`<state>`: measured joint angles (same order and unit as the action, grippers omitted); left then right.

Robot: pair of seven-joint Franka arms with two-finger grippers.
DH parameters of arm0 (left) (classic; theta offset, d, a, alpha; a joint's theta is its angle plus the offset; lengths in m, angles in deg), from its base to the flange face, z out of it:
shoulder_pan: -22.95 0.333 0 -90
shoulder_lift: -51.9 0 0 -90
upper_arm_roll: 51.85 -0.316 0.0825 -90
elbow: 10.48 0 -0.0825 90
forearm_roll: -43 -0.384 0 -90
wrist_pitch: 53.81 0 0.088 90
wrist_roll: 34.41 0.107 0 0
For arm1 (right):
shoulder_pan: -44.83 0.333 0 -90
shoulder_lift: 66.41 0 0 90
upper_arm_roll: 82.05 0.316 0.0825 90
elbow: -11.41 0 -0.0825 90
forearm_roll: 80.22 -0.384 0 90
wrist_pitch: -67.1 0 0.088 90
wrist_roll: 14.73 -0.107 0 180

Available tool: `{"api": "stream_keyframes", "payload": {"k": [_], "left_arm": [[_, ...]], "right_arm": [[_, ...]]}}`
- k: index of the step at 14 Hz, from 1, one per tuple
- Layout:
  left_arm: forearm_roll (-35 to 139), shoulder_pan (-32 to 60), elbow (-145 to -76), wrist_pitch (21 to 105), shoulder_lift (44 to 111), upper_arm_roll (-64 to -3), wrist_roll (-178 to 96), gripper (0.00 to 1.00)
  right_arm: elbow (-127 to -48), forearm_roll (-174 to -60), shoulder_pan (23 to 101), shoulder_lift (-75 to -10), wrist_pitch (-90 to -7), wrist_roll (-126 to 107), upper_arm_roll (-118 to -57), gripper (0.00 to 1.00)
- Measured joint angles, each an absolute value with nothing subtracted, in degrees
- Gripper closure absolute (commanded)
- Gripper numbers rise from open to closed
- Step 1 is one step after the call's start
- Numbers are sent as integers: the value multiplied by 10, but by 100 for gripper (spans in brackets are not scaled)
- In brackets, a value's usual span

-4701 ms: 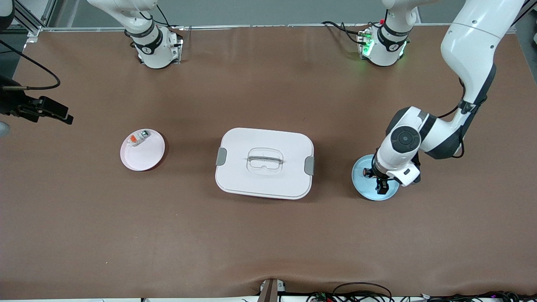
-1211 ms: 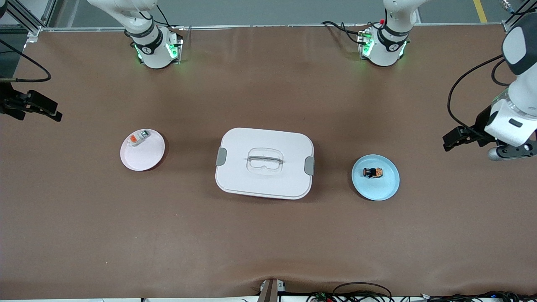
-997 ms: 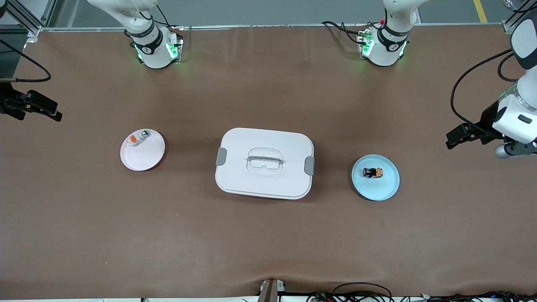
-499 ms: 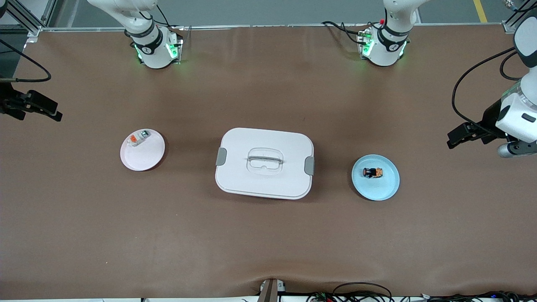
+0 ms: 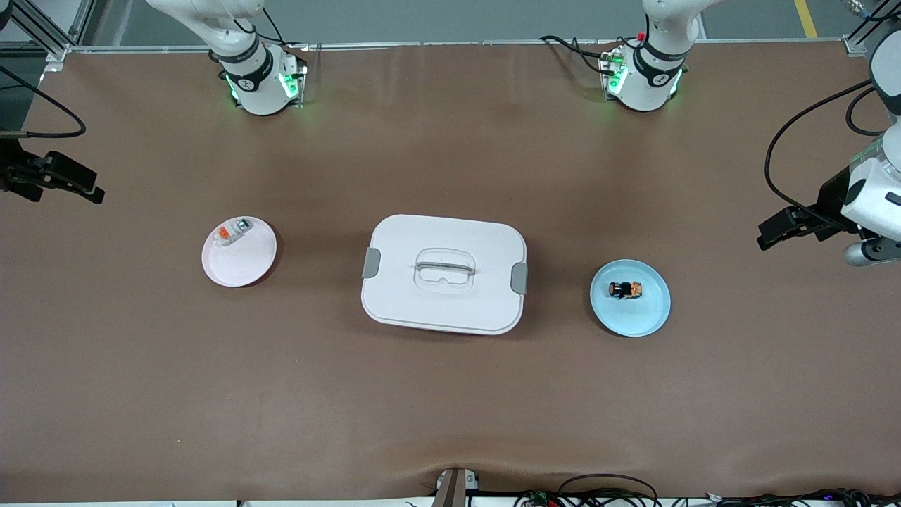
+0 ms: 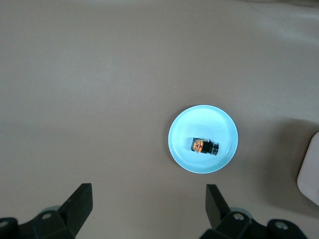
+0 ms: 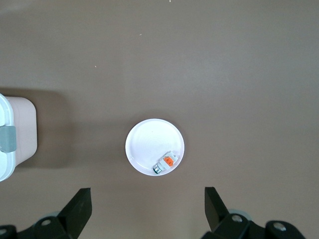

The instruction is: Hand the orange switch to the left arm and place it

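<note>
From the front, the box (image 5: 443, 274) sits at the middle of the worktop (image 5: 450, 394), lid on, grey latches at both ends and a clear handle on top. Toward the left arm's end a blue plate (image 5: 647, 317) carries the orange switch (image 5: 626, 289), which lies on its side in the part of the plate farther from the camera. Toward the right arm's end a pink plate (image 5: 243, 260) holds a pale piece (image 5: 232, 232) with an orange patch and a green tip, near the plate's rim farther from the camera. The left gripper (image 5: 781, 232) hangs in the air over the left arm's end of the worktop, well apart from the blue plate; the right gripper (image 5: 67, 183) hangs over the right arm's end, well apart from the pink plate. In the left wrist view, the left gripper (image 6: 149, 209) looks straight down with its jaws spread wide and nothing between them; the blue plate (image 6: 184, 144) lies below with the switch (image 6: 205, 147) on it, and a corner of the box (image 6: 310, 172) shows at the edge. In the right wrist view, the right gripper (image 7: 147, 209) also has its jaws wide and empty; the pink plate (image 7: 147, 142) lies below with the pale piece (image 7: 166, 165) by its rim, and an end of the box (image 7: 17, 134) with a grey latch shows at the edge.
</note>
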<state>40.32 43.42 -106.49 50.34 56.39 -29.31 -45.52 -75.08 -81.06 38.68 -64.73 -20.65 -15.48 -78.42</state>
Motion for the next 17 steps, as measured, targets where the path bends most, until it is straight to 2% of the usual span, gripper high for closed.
{"api": "stream_keyframes", "payload": {"k": [8, 11, 17], "left_arm": [[416, 233, -1063, 503, 564, -498, -455, 0], [417, 214, -1056, 503, 564, -521, -455, 0], [419, 214, -1046, 475, 541, -523, -455, 0]], "right_arm": [[-751, -811, 387, -647, -206, -155, -784, 0], [-751, -811, 387, -647, -206, -155, -784, 0], [-751, -811, 387, -647, -207, -155, -784, 0]]}}
